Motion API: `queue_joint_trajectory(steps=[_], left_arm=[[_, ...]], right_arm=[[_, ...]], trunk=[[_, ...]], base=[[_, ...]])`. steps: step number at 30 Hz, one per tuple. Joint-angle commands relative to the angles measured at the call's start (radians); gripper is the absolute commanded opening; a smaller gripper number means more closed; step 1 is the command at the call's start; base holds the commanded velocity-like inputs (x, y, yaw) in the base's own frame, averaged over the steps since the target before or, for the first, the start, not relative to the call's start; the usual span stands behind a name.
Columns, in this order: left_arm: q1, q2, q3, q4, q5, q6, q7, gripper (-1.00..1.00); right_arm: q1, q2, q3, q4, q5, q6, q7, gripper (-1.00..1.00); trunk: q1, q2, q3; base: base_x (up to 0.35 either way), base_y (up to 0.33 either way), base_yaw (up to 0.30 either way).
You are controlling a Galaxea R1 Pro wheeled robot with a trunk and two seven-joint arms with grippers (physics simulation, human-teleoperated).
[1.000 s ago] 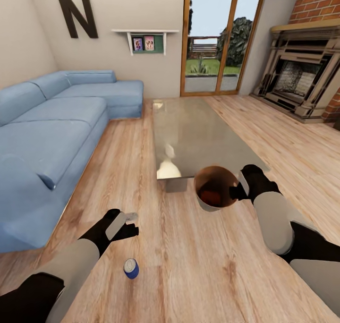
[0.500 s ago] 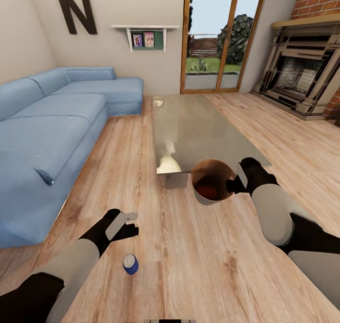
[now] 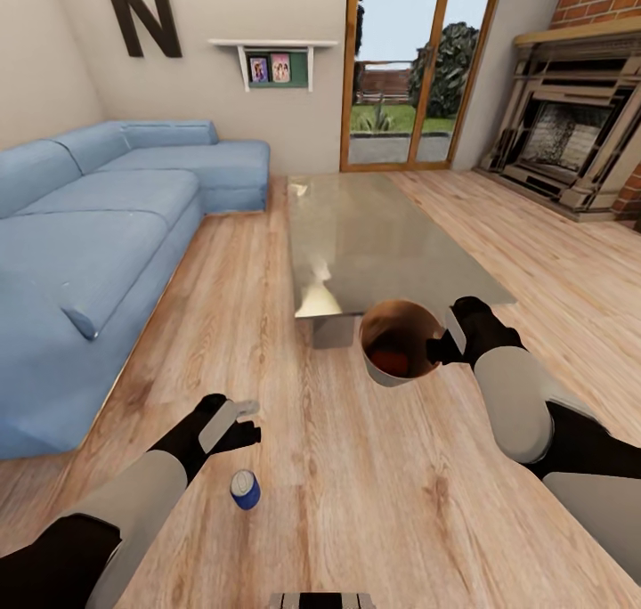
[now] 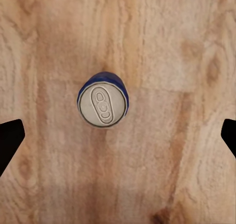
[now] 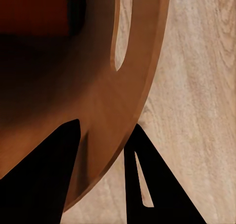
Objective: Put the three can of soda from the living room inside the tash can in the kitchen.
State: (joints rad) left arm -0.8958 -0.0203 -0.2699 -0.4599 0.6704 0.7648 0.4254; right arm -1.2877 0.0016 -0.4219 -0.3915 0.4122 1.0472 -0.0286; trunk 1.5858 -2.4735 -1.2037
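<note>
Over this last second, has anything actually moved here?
Mostly the camera: the view tipped downward. The right gripper still grips the trash can by its rim, orange showing inside. The left gripper stays open above the blue can, standing upright on the floor.

Light wood-plank floor (image 3: 374, 484) here. A blue soda can (image 3: 245, 489) stands upright on it. The glass-topped coffee table (image 3: 374, 235) sits beyond.
</note>
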Motion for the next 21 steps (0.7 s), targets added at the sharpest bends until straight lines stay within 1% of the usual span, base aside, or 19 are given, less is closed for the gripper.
queue_joint_trajectory(steps=[1,4,14,17,21], left_arm=[[0.000,0.000,0.000,0.000,0.000,-0.001,0.000,1.00],[0.000,0.000,0.000,0.000,0.000,-0.002,0.000,1.00],[0.000,0.001,-0.002,0.000,-0.001,-0.012,0.001,1.00],[0.000,0.002,-0.003,0.000,-0.001,-0.026,0.001,1.00],[0.000,0.002,-0.003,0.000,-0.001,-0.038,0.001,1.00]], right_arm=[[-0.001,0.000,-0.001,-0.001,-0.013,0.000,0.002,-1.00],[-0.001,0.000,0.000,-0.001,-0.013,0.000,0.002,-1.00],[-0.001,0.000,0.000,-0.002,-0.013,0.000,0.003,-1.00],[-0.001,0.001,0.000,-0.002,-0.012,0.000,0.003,-1.00],[-0.014,0.001,0.014,0.000,-0.012,0.000,0.003,-1.00]], trunk=[[0.004,-0.007,-0.003],[0.014,-0.027,-0.014],[0.019,-0.029,-0.057],[0.020,-0.030,-0.070],[0.022,-0.031,-0.087]], base=[[0.000,0.000,0.000],[0.000,0.000,0.000],[0.000,0.000,0.000],[0.000,0.000,0.000],[0.000,0.000,0.000]])
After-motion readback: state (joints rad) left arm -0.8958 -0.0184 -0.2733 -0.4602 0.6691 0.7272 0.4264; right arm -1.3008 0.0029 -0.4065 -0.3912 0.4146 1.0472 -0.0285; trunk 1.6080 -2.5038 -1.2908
